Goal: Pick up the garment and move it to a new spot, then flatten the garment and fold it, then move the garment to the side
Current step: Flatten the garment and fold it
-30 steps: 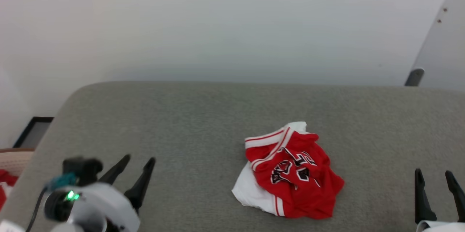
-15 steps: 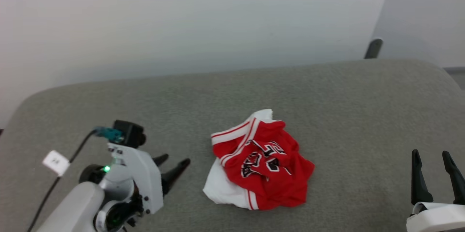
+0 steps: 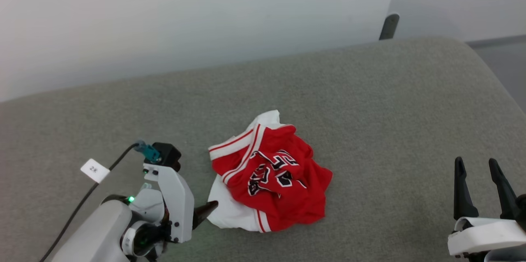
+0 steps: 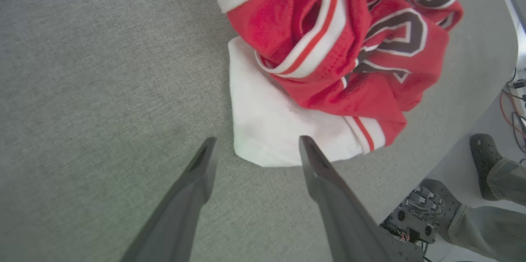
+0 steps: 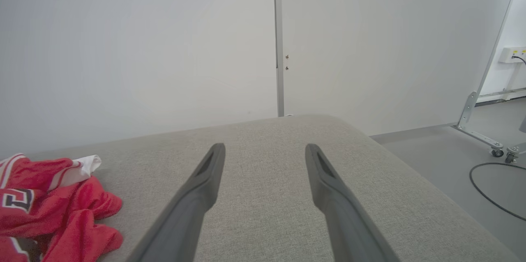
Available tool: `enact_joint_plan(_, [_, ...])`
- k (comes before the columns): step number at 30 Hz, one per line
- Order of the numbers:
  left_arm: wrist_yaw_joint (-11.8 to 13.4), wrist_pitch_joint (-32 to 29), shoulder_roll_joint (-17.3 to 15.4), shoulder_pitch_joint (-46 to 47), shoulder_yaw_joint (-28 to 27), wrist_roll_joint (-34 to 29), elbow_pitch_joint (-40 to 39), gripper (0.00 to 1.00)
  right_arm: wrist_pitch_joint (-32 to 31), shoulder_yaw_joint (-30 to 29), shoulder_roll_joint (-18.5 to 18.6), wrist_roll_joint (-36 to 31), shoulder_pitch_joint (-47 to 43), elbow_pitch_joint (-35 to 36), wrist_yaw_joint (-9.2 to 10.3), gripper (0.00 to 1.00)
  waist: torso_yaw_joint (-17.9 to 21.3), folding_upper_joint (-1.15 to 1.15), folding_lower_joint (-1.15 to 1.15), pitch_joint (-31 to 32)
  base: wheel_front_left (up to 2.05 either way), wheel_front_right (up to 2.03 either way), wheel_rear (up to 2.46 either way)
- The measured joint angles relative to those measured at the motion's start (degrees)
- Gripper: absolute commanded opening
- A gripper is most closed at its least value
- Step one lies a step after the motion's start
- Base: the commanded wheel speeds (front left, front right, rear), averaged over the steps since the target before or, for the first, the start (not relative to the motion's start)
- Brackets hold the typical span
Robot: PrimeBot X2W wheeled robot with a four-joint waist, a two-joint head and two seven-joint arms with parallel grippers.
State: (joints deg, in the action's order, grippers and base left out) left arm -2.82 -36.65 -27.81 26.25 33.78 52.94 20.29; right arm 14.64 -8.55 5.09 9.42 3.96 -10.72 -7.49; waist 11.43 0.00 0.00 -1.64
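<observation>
My left pincer (image 4: 257, 141), two long dark fingers spread wide and pinching nothing, hangs low over the grey fabric-covered tabletop (image 3: 370, 89). Its tips sit right at the near white edge of the crumpled red jersey-style shirt with white sleeves, striped red-and-white trim and black white-outlined lettering (image 3: 271, 175); I cannot tell whether they touch it. That garment lies bunched in a heap near the front middle of the tabletop, closer to my left side. My right pincer (image 3: 475, 161) is spread and empty too, well apart from the cloth over bare fabric. Farther off, the tabletop runs back to a plain white wall (image 3: 164, 15).

I judge this to be the first step: the pick-up, with the shirt not yet gripped. Next I should ease the left fingers down astride the white fold, close on enough layers to hold, and avoid nipping the table cover before lifting.
</observation>
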Motion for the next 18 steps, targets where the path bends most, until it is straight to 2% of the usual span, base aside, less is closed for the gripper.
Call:
enact_joint_plan(16, [-0.7, 1.5, 1.8, 3.6, 0.7, -0.7, 10.3, 1.00, 0.3, 0.6, -1.2, 0.1, 3.4, -0.4, 0.00, 1.00, 3.2, 0.00, 0.00, -6.7, 0.00, 0.00, 0.00])
enact_joint_plan(17, [-0.7, 1.4, 2.1, 3.8, 0.6, -0.4, 10.9, 0.91, 0.3, 0.6, -1.2, 0.1, 3.7, -0.4, 0.00, 1.00, 3.3, 0.00, 0.00, -6.9, 0.00, 0.00, 0.00])
enact_joint_plan(18, [-0.7, 1.1, 2.3, 4.0, 0.4, 0.1, 11.4, 0.49, 0.3, 0.6, -1.2, 0.1, 3.7, -0.4, 0.00, 1.00, 3.3, 0.00, 0.00, -7.1, 0.00, 0.00, 0.00])
